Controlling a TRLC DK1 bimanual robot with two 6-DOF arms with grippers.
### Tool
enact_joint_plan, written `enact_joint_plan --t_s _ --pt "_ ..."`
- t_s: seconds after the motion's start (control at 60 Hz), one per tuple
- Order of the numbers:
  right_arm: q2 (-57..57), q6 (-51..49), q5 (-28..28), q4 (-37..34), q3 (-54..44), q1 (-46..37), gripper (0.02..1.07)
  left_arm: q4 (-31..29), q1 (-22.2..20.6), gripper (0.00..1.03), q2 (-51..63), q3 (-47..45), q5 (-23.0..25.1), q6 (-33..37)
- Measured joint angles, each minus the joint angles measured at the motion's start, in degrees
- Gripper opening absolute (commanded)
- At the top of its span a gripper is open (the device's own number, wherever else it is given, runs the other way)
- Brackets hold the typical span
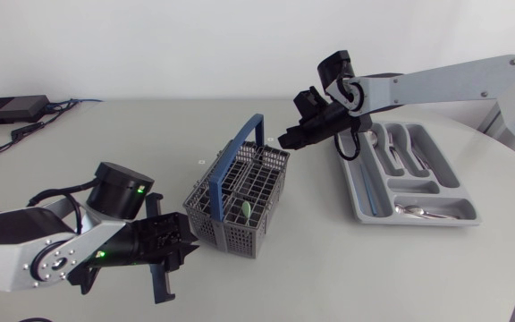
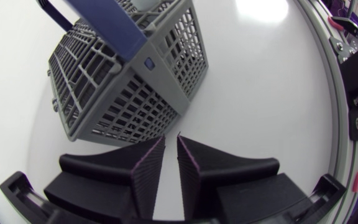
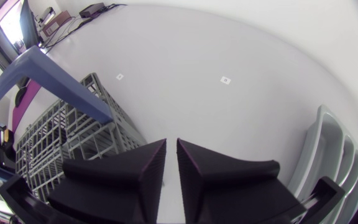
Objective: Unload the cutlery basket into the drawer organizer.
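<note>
The grey cutlery basket (image 1: 240, 192) with a blue handle (image 1: 241, 148) stands mid-table; a green-tipped piece (image 1: 246, 208) shows inside it. My left gripper (image 1: 190, 240) lies low at the basket's near-left corner, fingers together with nothing between them. In the left wrist view the basket (image 2: 129, 93) sits just ahead of the left gripper (image 2: 171, 140). My right gripper (image 1: 286, 140) hangs above the table between the basket and the grey drawer organizer (image 1: 358, 188), also shut and empty. From the right wrist, the right gripper (image 3: 171, 144) has the basket (image 3: 61, 137) to one side and the organizer (image 3: 328, 155) to the other.
The organizer holds cutlery: spoons (image 1: 423, 211) in its front compartment and longer pieces (image 1: 393, 148) in the long slots. A black box (image 1: 12, 109) with cables lies at the back left. Bare table lies in front of the basket.
</note>
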Motion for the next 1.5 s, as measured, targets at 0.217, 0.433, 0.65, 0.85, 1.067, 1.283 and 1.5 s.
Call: enact_joint_plan --t_s 0.217,0.433,0.65,0.85,1.067,1.283,1.5 --pt "-2.89 -0.04 -1.90 0.00 -5.66 0.17 0.09 5.38 3.37 0.19 5.42 2.16 -0.11 0.02" --pt "-9.25 -0.07 -1.70 0.87 -13.03 0.57 0.09 6.49 7.43 0.19 9.60 5.27 -0.77 0.04" --pt "-13.64 -0.02 -0.87 1.07 -18.47 3.61 0.09 7.43 11.15 0.19 13.84 8.15 -1.64 0.04" --pt "-17.49 0.57 1.42 1.11 -22.40 6.49 0.09 8.22 14.14 0.19 17.64 12.83 -1.99 0.24" --pt "-20.11 1.07 1.53 0.61 -25.07 8.90 0.08 8.22 15.56 0.19 21.79 16.96 -2.64 1.16" --pt "-22.23 1.46 3.34 0.17 -28.15 9.86 0.08 8.39 15.56 0.19 24.26 19.04 -2.05 1.57" --pt "-26.99 1.20 4.63 2.32 -31.89 8.07 0.10 8.41 16.96 0.19 23.26 18.99 1.42 2.01"
